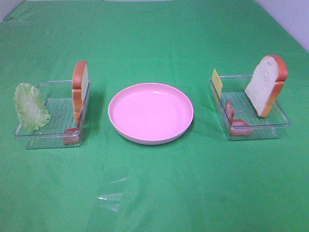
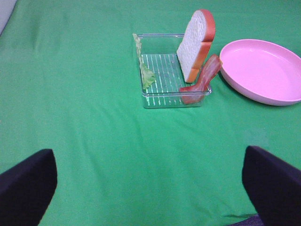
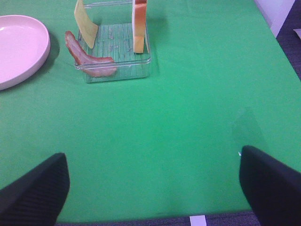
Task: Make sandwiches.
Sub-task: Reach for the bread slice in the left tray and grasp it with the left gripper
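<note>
**Green table, sandwich parts in two trays**

The table point(image 1: 154, 188) carries a pink plate point(image 1: 150, 113) between the left tray point(image 1: 50, 116) and the right tray point(image 1: 277, 121). The left bread slice point(image 1: 80, 87) stands upright and the right bread slice point(image 1: 264, 84) leans, each in its tray. The lettuce leaf point(image 1: 30, 106) and the left bacon strip point(image 1: 72, 136) share the left tray. The right bacon strip point(image 1: 239, 126) and the cheese slice point(image 1: 217, 83) share the right one. The left pincer point(image 2: 148, 160) and right pincer point(image 3: 151, 157) both gape, holding nothing.

Round pink plate point(image 1: 150, 113) centred on green cloth point(image 1: 154, 193), left clear tray point(image 1: 58, 116) to one side, right clear tray point(image 1: 278, 121) opposite.

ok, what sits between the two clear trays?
Only the pink plate, with nothing on it, apart from the left tray and the right tray, green cloth either side. The exterior high view shows it.
</note>
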Robot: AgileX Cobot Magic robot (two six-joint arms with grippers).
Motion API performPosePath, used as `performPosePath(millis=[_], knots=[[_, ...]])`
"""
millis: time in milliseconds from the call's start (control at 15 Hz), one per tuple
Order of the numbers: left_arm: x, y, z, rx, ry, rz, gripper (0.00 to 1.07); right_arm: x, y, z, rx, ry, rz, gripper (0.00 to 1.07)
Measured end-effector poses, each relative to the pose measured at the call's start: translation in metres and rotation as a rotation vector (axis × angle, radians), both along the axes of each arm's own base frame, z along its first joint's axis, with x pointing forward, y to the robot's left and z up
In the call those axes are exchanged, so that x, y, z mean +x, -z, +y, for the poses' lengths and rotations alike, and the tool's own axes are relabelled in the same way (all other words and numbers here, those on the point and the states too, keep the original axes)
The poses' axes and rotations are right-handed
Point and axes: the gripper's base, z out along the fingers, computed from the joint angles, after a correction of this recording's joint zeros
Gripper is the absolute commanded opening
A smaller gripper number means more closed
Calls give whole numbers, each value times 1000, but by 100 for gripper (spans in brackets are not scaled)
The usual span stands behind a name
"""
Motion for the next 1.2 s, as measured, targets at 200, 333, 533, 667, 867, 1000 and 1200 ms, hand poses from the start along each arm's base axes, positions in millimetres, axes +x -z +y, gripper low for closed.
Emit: performPosePath(millis=[200, 333, 533, 667, 867, 1000, 1200], knots=[[0, 0, 0, 0, 0, 0, 100, 0, 0, 0, 0, 0, 0, 96], [0, 0, 0, 0, 0, 0, 100, 0, 0, 0, 0, 0, 0, 96], [0, 0, 0, 0, 0, 0, 100, 0, 0, 0, 0, 0, 0, 96], [0, 0, 0, -1, 0, 0, 100, 0, 0, 0, 0, 0, 0, 96], [2, -3, 0, -18, -9, 1, 100, 0, 0, 0, 0, 0, 0, 96], [23, -24, 3, -29, -33, -124, 100, 0, 0, 0, 0, 0, 0, 96], [56, -46, 7, -45, -66, -285, 100, 0, 0, 0, 0, 0, 0, 96]])
